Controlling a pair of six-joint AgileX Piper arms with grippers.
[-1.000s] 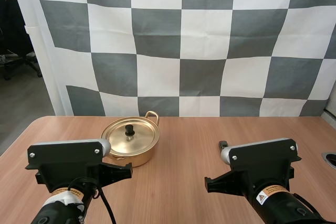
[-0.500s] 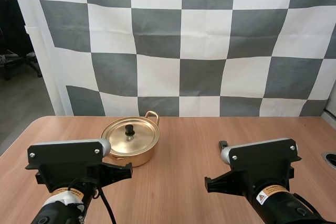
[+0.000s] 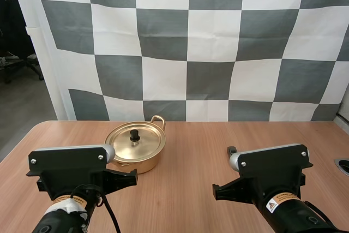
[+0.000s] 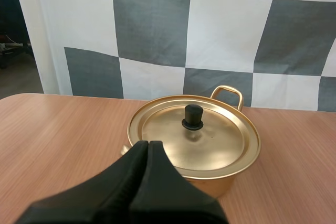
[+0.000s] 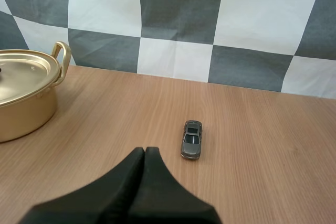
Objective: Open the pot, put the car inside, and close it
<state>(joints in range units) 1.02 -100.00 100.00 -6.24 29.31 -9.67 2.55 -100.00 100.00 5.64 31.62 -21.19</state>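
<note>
— Pot (image 3: 143,165): where is it?
— On the brown table (image 3: 191,135), on the left side, toward the far edge. It is gold, and its lid (image 3: 146,143) is on, with a little black knob (image 4: 192,117) on top.
— And the claws?
— The left gripper (image 4: 148,144) is pinched closed with nothing in it, near the pot. The right gripper (image 5: 145,150) is closed and empty too.
— The car (image 5: 191,139)?
— Small and grey, on the table to the right of the pot, well apart from it, a bit farther out than the right gripper.
</note>
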